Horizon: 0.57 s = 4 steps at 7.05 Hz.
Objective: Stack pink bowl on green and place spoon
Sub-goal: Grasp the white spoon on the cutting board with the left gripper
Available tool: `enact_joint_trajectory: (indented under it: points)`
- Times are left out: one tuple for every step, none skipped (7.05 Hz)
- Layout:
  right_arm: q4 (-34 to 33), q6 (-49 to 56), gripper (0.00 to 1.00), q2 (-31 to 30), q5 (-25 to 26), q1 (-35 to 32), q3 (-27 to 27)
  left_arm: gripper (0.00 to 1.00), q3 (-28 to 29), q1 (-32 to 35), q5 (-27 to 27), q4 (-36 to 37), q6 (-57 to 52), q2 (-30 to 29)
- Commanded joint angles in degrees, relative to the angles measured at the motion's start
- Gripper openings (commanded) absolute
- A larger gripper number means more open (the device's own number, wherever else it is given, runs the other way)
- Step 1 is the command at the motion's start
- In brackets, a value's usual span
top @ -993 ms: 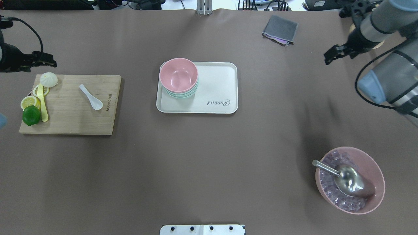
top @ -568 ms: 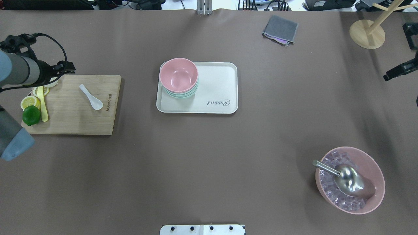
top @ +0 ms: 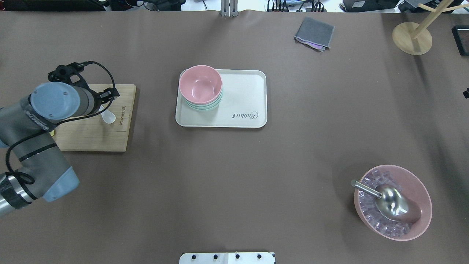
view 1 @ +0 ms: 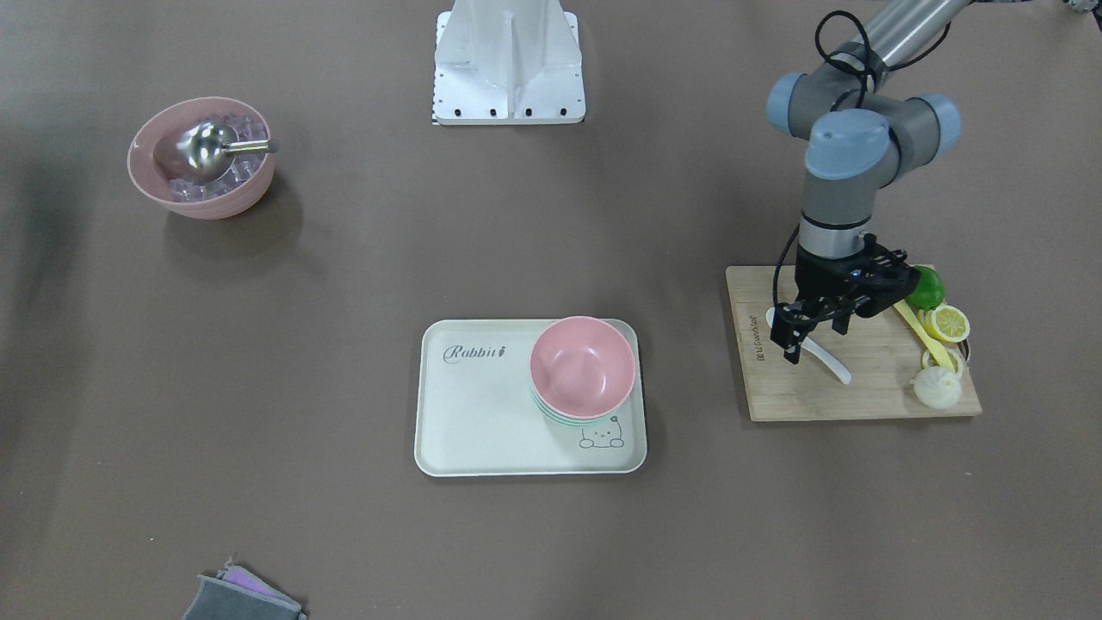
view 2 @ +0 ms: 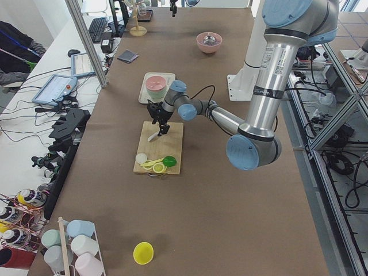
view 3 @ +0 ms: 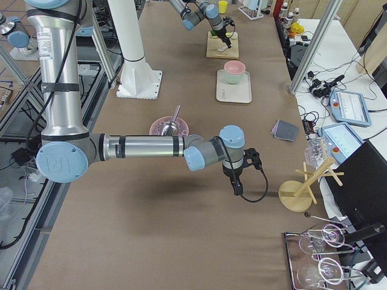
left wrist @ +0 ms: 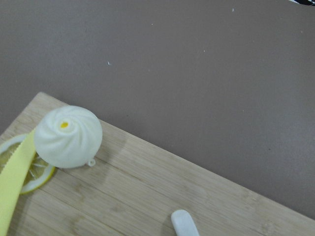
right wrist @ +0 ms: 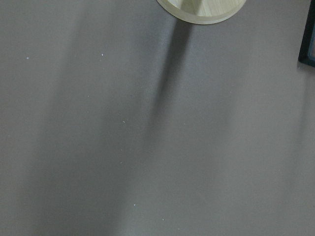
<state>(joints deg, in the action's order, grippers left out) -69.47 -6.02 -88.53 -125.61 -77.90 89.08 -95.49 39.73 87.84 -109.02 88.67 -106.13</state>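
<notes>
Matte pink round bowl (top: 200, 84) nests atop pale mint-green matte bowls (top: 203, 106) on cream rectangular tray (top: 244, 98). Glossy white oval spoon (view 1: 834, 367) lies on grained wooden board (view 1: 861, 392) beneath left gripper (view 1: 812, 336), jaws spread, empty. Right gripper (view 3: 237, 187): jaws spread, empty.

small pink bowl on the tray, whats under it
The small matte pink bowl sits on a stack of pale mint-green bowls on the cream rectangular tray. Only their rims and outer sides show; their insides are covered.
</notes>
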Motion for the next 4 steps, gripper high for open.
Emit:
enact_joint_trajectory:
  points:
    - [0.12,0.22,1.00,-0.24,-0.07,-0.24,0.04,0.71,-0.04,-1.14,-1.44,2.94,0.37,-1.01]
    - [0.12,0.22,1.00,-0.15,0.01,-0.32,0.13,0.71,-0.05,-0.88,-1.44,2.94,-2.16,-0.83]
    - [0.12,0.13,1.00,-0.15,0.01,-0.32,0.13,0.71,-0.13,-0.79,-1.35,2.59,-3.93,0.74]
    - [0.12,0.13,1.00,-0.24,-0.07,-0.32,0.22,0.70,0.04,-0.70,-1.35,2.41,-4.99,1.10]
